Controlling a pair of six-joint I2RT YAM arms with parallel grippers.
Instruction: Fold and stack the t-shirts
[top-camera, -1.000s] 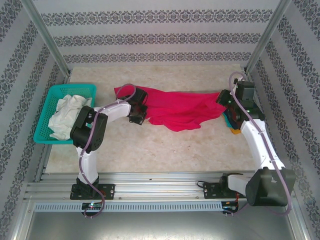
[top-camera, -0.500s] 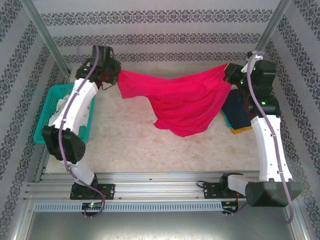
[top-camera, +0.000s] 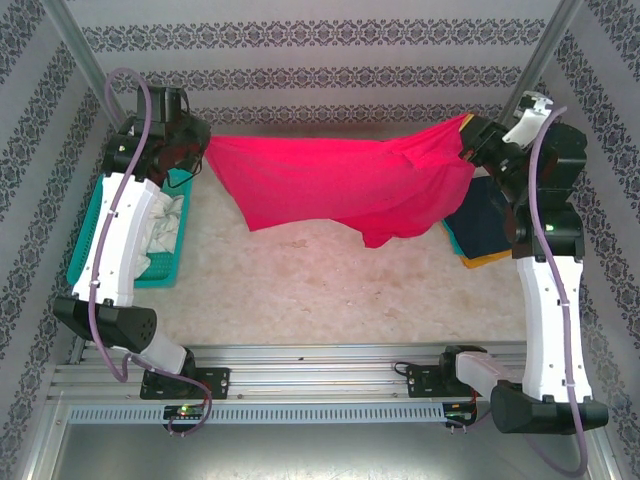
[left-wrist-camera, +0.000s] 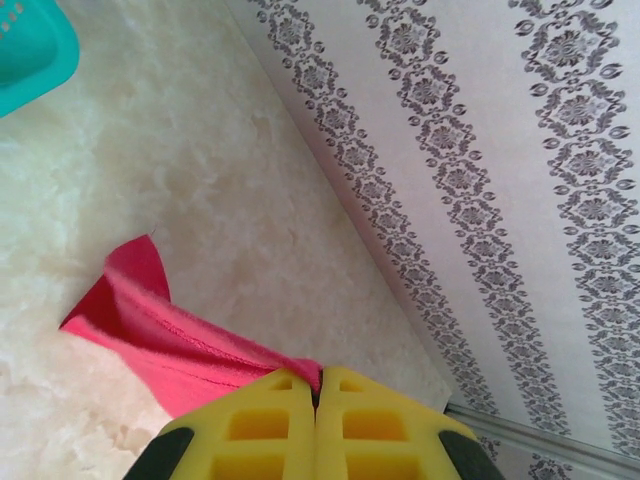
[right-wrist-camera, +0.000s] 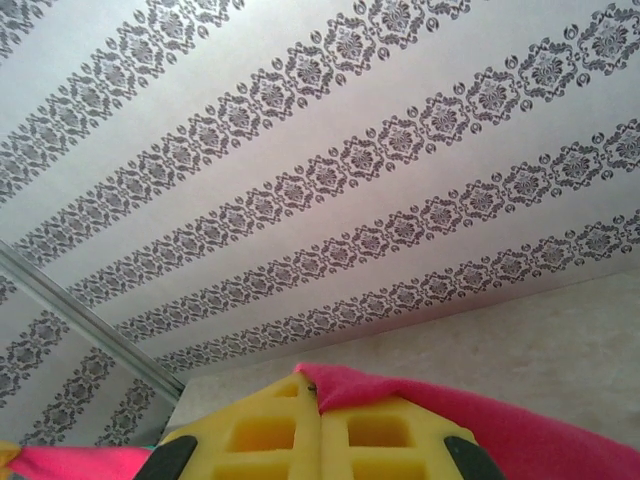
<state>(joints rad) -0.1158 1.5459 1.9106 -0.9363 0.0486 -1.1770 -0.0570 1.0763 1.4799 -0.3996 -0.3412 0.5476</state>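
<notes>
The crimson-pink t-shirt (top-camera: 340, 185) hangs stretched in the air between both raised arms, its lower edge sagging toward the table. My left gripper (top-camera: 203, 148) is shut on its left corner; the left wrist view shows pink cloth (left-wrist-camera: 170, 340) pinched between the yellow fingers (left-wrist-camera: 260, 425). My right gripper (top-camera: 466, 135) is shut on the right corner, with pink cloth (right-wrist-camera: 480, 410) draped over its yellow fingers (right-wrist-camera: 380, 430). A navy blue t-shirt (top-camera: 485, 225) lies folded at the right on top of a yellow-orange one (top-camera: 483, 261).
A teal mesh basket (top-camera: 90, 250) with white cloth (top-camera: 160, 225) in it stands at the left edge, partly under my left arm. Patterned walls close in the table on three sides. Bare marble-look tabletop (top-camera: 320, 290) lies below the hanging shirt.
Both arms have risen and spread apart, lifting the pink shirt off the table and pulling it out wide and nearly taut. The folded stack at the right is now uncovered.
</notes>
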